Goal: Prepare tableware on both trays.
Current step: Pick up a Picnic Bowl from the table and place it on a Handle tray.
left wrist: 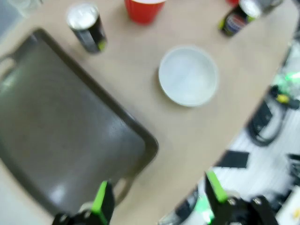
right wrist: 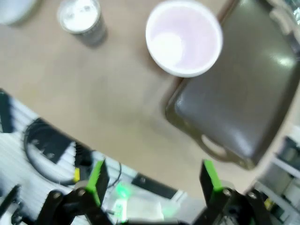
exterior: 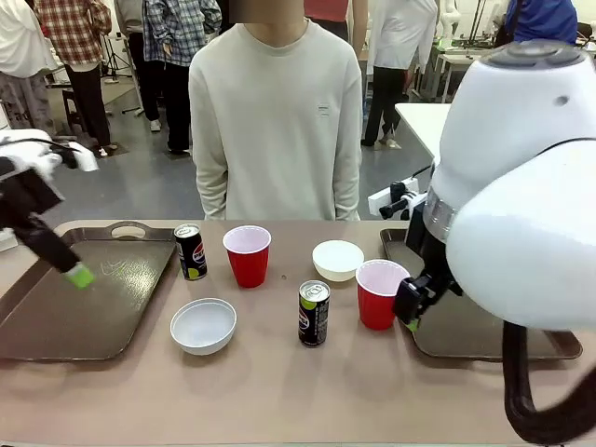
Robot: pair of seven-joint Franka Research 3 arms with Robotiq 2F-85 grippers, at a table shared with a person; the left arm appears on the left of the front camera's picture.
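Left gripper (exterior: 79, 274) jaws wide above left tray (exterior: 56, 321), right gripper (exterior: 410, 314) jaws wide beside right tray (exterior: 484, 343), and on the table (exterior: 279, 391) between the trays stand far cup (exterior: 247, 254), near cup (exterior: 380, 293), far bowl (exterior: 337, 260), near bowl (exterior: 203, 325), far can (exterior: 191, 251), near can (exterior: 313, 313)

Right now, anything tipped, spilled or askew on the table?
Nothing stands out. Far can, near can, left cup, right cup, near bowl and far bowl all stand upright on the table, no spill. Left tray and right tray lie flat, not yet loaded.
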